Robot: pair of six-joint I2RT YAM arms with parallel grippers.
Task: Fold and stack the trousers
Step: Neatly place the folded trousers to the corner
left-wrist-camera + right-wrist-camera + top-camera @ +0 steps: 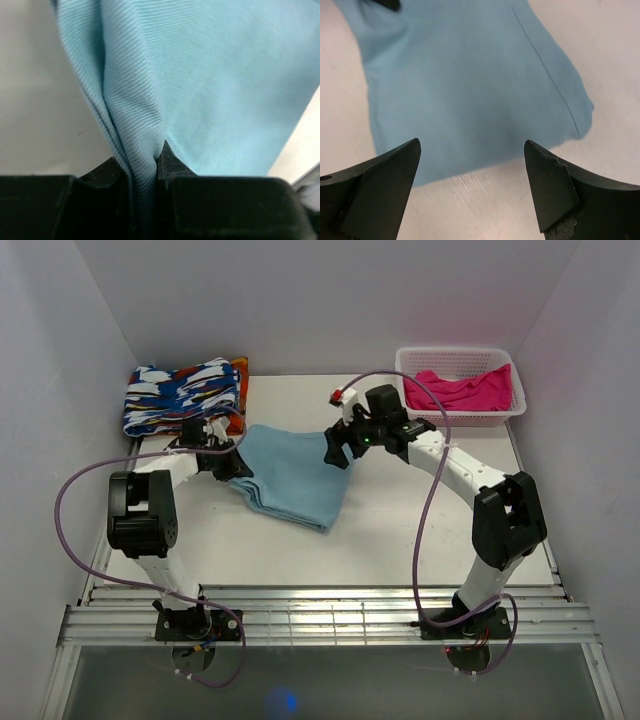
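Note:
The light-blue trousers (295, 478) lie folded into a rough rectangle in the middle of the table. My left gripper (226, 466) is shut on their left edge; in the left wrist view a bunched ridge of the cloth (135, 125) runs down between the black fingers (175, 170). My right gripper (336, 450) is open and empty well above the trousers' far right edge. In the right wrist view the cloth (465, 85) lies flat beyond the spread fingertips (545, 165), with bare table between them.
A folded blue-white-orange patterned cloth (185, 392) lies at the back left, close behind the left gripper. A white basket (515, 408) holding a bright pink garment (465, 390) stands at the back right. White walls enclose the table on three sides.

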